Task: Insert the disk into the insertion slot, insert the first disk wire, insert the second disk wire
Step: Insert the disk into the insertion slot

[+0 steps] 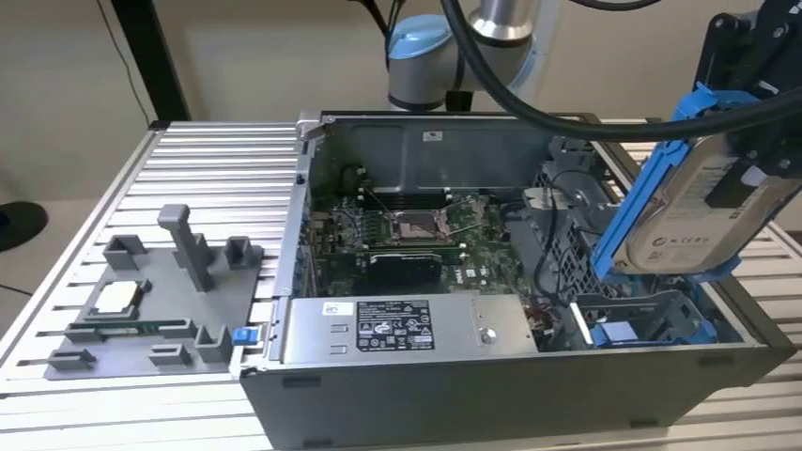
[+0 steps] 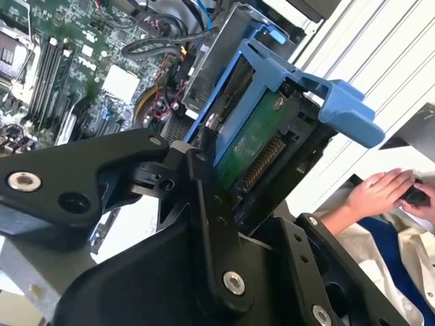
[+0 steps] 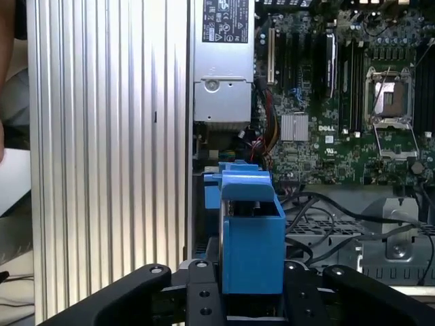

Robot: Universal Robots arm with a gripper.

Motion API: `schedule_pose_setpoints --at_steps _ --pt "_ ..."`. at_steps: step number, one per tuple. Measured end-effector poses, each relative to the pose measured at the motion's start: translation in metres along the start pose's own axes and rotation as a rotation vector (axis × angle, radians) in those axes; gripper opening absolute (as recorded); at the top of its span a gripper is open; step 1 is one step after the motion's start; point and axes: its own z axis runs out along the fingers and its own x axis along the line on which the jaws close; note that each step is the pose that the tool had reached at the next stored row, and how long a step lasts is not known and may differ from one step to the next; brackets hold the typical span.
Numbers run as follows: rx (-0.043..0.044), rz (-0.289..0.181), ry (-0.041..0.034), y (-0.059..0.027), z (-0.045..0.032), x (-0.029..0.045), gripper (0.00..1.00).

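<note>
The disk (image 1: 693, 209), silver with a white label in a bright blue carrier, hangs tilted in the air over the open computer case's corner at the exterior view's right. My gripper (image 1: 756, 155) is shut on it from above. In the first wrist view the blue carrier (image 3: 252, 234) stands on edge between the black fingers (image 3: 146, 288). The second wrist view shows the disk's green circuit board and connector (image 2: 253, 153). Below the disk, a blue-lined drive bay (image 1: 641, 324) sits in the case's front corner. Black cables (image 1: 547, 230) lie loose near it.
The case (image 1: 501, 385) holds a motherboard (image 1: 404, 237) and a grey labelled power-supply box (image 1: 398, 329). A grey fixture with small parts (image 1: 161, 299) lies on the slatted table (image 1: 213, 169) at the exterior view's left. A person's hands (image 2: 380, 193) rest beside the table.
</note>
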Motion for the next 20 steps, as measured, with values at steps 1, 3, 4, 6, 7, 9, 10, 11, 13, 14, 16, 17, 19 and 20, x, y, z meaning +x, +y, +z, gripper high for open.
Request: schedule_pose_setpoints --at_steps 1,3,4,6,7,9,10,11,13,14,16,17,19,20 --pt "0.001 0.0 -0.0002 -0.0001 0.0003 0.0 0.0" --pt "0.0017 -0.001 -0.0001 -0.0002 0.0004 0.0 0.0" --pt "0.0017 -0.001 -0.0001 -0.0002 0.0004 0.0 0.0" --pt "0.0018 -0.001 -0.0002 -0.0002 0.0004 0.0 0.0" --pt "0.0017 -0.001 -0.0002 -0.0002 0.0005 0.0 0.0" --pt "0.0017 -0.002 -0.0004 -0.0002 0.0006 0.0 0.0" --pt "0.0018 -0.003 -0.0021 -0.0002 0.0009 0.0001 0.0" --pt "0.002 -0.004 -0.0064 -0.0002 0.0015 0.0002 0.0" --pt "0.002 -0.007 -0.0154 -0.0003 0.0032 0.0003 0.0" --pt "0.002 -0.008 -0.019 -0.0003 0.0043 0.0004 0.0" --pt "0.0019 -0.008 -0.0201 -0.0007 0.0064 0.0007 0.0" --pt "0.0019 -0.008 -0.0199 -0.0008 0.0077 0.0007 0.0" --pt "0.0019 -0.009 -0.0203 -0.0017 0.0106 0.0011 0.0" --pt "0.0019 -0.009 -0.0203 -0.0024 0.0117 0.0013 0.0"
